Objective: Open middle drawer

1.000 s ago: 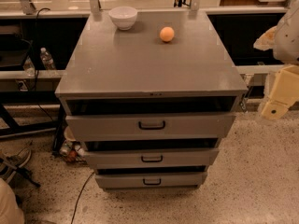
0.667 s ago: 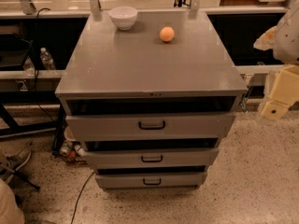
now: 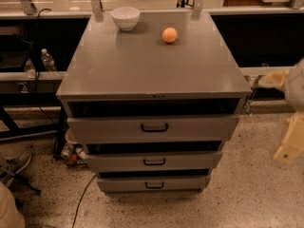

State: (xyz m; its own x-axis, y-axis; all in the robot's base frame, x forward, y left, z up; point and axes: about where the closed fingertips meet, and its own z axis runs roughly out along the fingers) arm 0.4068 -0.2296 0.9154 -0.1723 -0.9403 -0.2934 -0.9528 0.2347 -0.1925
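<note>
Grey metal cabinet (image 3: 118, 93) w/ three drawers stands centre. The middle drawer (image 3: 194, 161) sits btwn the taller top drawer (image 3: 199, 127) and the bottom drawer (image 3: 185, 182), w/ a small black loop handle (image 3: 154, 162) at centre front and a dark gap above it. On the worktop (image 3: 152, 65), far side: white bowl (image 3: 125, 17) left, orange (image 3: 169, 34) right of it, apart. The pincer (image 3: 289, 145) hangs at the right edge, well apart from the cabinet; it's open.

A lab or workshop: a grey metal drawer cabinet (image 3: 152, 65) on a speckled hard floor (image 3: 247, 194), metal-framed benches (image 3: 28, 75) behind, loose cables (image 3: 84, 194) about, and a robot gripper (image 3: 288, 147) at the right edge.
</note>
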